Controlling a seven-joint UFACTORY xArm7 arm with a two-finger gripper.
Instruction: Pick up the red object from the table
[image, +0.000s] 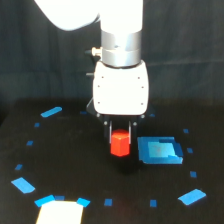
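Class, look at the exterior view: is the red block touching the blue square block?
No: the red block sits between the pincer fingers, with a strip of black table separating it from the blue square block.

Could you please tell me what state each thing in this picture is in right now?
gripper: pointing down, fingers on either side of the red object, apparently closed on it.
red object: upright between the fingers; whether it is lifted off the table cannot be told.
blue block: lying flat on the table, apart from the gripper, on the exterior view's right.
table: black, dotted with blue tape marks.
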